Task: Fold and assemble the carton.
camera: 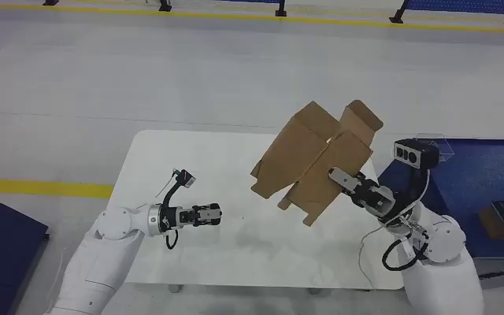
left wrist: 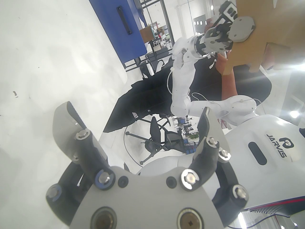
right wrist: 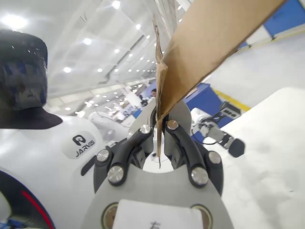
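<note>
A brown cardboard carton (camera: pixel 315 161), partly unfolded with flaps sticking out, hangs tilted above the right part of the white table (camera: pixel 197 157). My right gripper (camera: pixel 340 176) is shut on one of its panels near the lower edge; in the right wrist view the cardboard (right wrist: pixel 202 39) runs edge-on between the two fingers (right wrist: pixel 160 117). My left gripper (camera: pixel 216 213) hovers well above the table's left half, well apart from the carton, open with nothing between its fingers (left wrist: pixel 137 117). From the left wrist view the carton (left wrist: pixel 262 17) and the right gripper appear far off.
The table's front edge (camera: pixel 260 285) lies close below both arms. A blue cabinet (camera: pixel 457 181) stands just right of the table, and another blue object (camera: pixel 20 236) sits at the left. A yellow floor line (camera: pixel 55 187) runs left of the table.
</note>
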Motion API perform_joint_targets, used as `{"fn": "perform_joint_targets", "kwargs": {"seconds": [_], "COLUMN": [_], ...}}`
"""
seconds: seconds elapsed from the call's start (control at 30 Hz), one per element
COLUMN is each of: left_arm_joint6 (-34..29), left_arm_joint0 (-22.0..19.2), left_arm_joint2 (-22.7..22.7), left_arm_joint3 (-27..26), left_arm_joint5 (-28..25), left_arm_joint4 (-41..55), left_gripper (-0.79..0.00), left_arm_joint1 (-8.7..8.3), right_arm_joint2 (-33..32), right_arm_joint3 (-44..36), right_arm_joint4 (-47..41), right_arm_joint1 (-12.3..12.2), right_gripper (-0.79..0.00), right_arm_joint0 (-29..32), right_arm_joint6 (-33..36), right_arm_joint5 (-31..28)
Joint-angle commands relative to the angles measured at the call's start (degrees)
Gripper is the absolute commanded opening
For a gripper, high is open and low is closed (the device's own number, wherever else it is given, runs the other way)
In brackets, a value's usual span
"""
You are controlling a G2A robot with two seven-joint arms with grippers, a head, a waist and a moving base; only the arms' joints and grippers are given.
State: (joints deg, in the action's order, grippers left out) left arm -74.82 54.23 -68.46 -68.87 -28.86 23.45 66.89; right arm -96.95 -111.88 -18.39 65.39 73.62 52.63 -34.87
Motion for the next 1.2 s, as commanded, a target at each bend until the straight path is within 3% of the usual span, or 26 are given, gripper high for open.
{"fn": "perform_joint_targets", "kwargs": {"seconds": [0.0, 0.2, 0.4, 0.47, 0.57, 0.67, 0.77, 0.83, 1.03, 1.17], "left_arm_joint6": [0.0, 0.0, 0.0, 0.0, 0.0, 0.0, 0.0, 0.0, 0.0, 0.0], "left_arm_joint0": [0.0, 0.0, 0.0, 0.0, 0.0, 0.0, 0.0, 0.0, 0.0, 0.0], "left_arm_joint2": [0.0, 0.0, 0.0, 0.0, 0.0, 0.0, 0.0, 0.0, 0.0, 0.0], "left_arm_joint3": [0.0, 0.0, 0.0, 0.0, 0.0, 0.0, 0.0, 0.0, 0.0, 0.0], "left_arm_joint5": [0.0, 0.0, 0.0, 0.0, 0.0, 0.0, 0.0, 0.0, 0.0, 0.0], "left_arm_joint4": [0.0, 0.0, 0.0, 0.0, 0.0, 0.0, 0.0, 0.0, 0.0, 0.0], "left_gripper": [0.0, 0.0, 0.0, 0.0, 0.0, 0.0, 0.0, 0.0, 0.0, 0.0], "left_arm_joint1": [0.0, 0.0, 0.0, 0.0, 0.0, 0.0, 0.0, 0.0, 0.0, 0.0], "right_arm_joint2": [-5.7, -16.1, -16.5, -14.4, -8.4, -1.2, 2.8, 4.6, 8.8, 9.8], "right_arm_joint3": [-5.9, -22.0, -22.8, -22.8, -22.8, -22.8, -22.8, -22.8, -22.8, -22.8], "right_arm_joint4": [16.1, 50.2, 84.9, 99.0, 125.2, 152.3, 167.6, 176.5, 188.1, 188.1], "right_arm_joint1": [-0.2, 0.5, 1.1, 1.1, 0.7, 0.1, 0.2, 0.3, 0.6, 0.5], "right_gripper": [-0.785, -0.785, -0.785, -0.785, -0.785, -0.785, -0.785, -0.785, -0.785, -0.785], "right_arm_joint0": [1.1, 6.5, 6.7, 6.9, 10.3, 19.8, 28.7, 33.2, 39.5, 40.1], "right_arm_joint6": [-3.6, -18.6, -42.2, -51.6, -67.9, -80.7, -82.6, -80.0, -75.9, -75.6], "right_arm_joint5": [-2.5, -6.2, -17.6, -17.6, -9.0, 10.0, 28.5, 37.2, 46.8, 45.6]}}
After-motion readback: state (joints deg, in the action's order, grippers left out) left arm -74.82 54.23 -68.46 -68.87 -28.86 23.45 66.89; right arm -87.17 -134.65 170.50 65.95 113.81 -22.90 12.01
